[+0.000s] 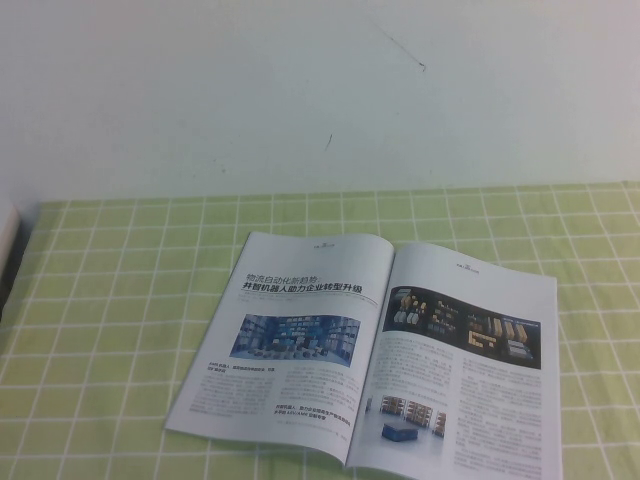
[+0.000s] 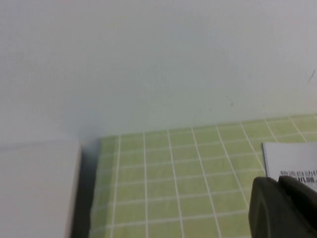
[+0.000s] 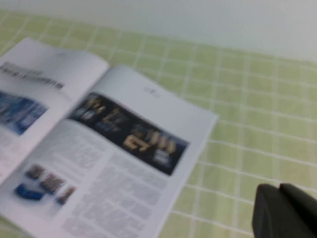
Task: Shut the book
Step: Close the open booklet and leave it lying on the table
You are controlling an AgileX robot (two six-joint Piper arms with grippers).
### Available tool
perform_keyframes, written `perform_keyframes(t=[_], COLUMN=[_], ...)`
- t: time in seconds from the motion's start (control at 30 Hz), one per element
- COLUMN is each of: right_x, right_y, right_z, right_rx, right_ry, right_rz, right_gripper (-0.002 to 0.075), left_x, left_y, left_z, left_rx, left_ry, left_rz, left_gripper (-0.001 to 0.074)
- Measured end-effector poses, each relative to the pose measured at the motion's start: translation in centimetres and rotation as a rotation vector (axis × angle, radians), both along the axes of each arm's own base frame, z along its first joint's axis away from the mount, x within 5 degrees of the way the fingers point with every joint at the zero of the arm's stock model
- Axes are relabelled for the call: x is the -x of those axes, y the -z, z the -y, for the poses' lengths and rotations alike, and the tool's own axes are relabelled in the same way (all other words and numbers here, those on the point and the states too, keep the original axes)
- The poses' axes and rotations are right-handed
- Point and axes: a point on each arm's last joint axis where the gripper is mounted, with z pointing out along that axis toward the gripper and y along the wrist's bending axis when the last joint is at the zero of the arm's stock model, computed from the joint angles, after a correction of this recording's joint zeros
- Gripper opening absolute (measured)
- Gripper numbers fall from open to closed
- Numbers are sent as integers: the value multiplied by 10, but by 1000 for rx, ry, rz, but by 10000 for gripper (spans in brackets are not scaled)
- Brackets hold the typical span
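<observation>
An open magazine-like book [image 1: 370,350] lies flat on the green checked cloth [image 1: 120,330], its spine running toward the front edge and both printed pages facing up. Neither gripper appears in the high view. In the left wrist view my left gripper [image 2: 278,179] is shut on nothing and hovers near the book's far left corner [image 2: 292,161]. The right wrist view has my right gripper [image 3: 279,187] shut and empty over bare cloth, off the right side of the book [image 3: 99,144].
A white wall [image 1: 320,90] rises directly behind the table. A white box-like object [image 2: 37,188] stands at the table's left end, its edge [image 1: 5,235] just visible in the high view. Bare cloth surrounds the book.
</observation>
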Motion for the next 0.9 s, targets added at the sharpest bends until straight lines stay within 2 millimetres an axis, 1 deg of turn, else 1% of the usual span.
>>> perform_keyframes(t=[0.13, 0.2, 0.3, 0.4, 0.5, 0.6, 0.7, 0.8, 0.9], right_x=[-38, -56, -80, -100, -117, -134, -154, -173, -188], right_y=[18, 29, 46, 62, 73, 86, 107, 127, 149], right_z=[-15, -21, -35, -57, -84, -111, -133, -149, -157], right_rx=[-94, -120, -127, -111, -87, -66, -52, -40, -35], right_ry=[-163, -219, -287, -361, -425, -473, -503, -514, -506], right_rz=[-155, -211, -283, -341, -360, -381, -433, -468, -512], right_gripper=[-3, -3, -3, -3, -3, -3, -3, -3, -3], left_x=[-29, -44, -67, -91, -116, -137, -158, -178, -195], left_y=[17, 23, 26, 28, 28, 32, 36, 44, 56], left_z=[3, 6, 10, 15, 21, 28, 35, 42, 47], left_rx=[106, 158, 176, 181, 213, 245, 257, 287, 285], left_ry=[-6, -7, 10, 49, 92, 146, 218, 285, 343], left_rz=[-160, -275, -419, -538, -594, -615, -612, -620, -641], left_gripper=[-4, -4, -4, -4, -4, -4, -4, -4, -4])
